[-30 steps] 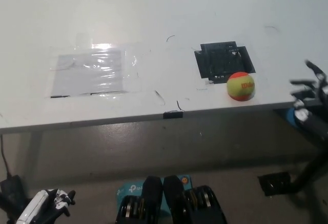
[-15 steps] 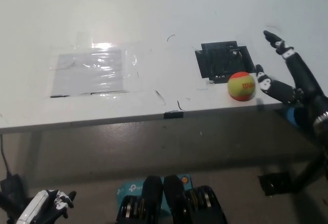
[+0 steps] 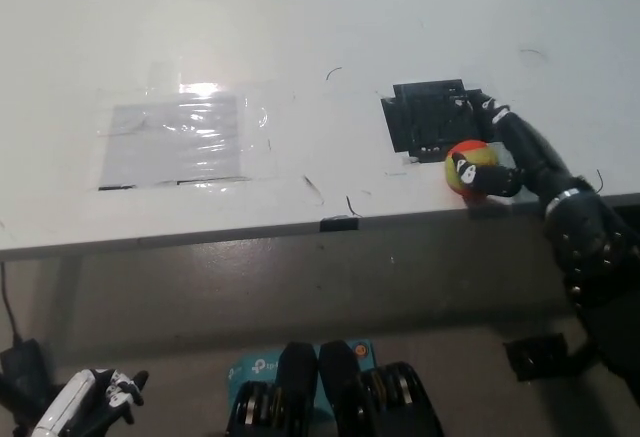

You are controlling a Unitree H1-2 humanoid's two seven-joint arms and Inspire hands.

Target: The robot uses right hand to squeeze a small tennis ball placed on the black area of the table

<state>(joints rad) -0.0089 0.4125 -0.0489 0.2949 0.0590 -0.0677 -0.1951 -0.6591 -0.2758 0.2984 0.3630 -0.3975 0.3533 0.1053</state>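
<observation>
In the head view, the black right hand (image 3: pixel 497 154) is open at the small tennis ball (image 3: pixel 469 164), thumb over its yellow and orange surface. The ball sits on the white counter (image 3: pixel 300 17) near its front edge, just beside the lower right corner of the black area (image 3: pixel 430 117). The white left hand (image 3: pixel 85 405) hangs low at the lower left, below the counter; I cannot tell its state.

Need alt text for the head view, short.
The black right hand is open at a small yellow and orange tennis ball at the near edge of a white table, just in front of a black patch. The white left hand rests low at lower left, below the table.
</observation>
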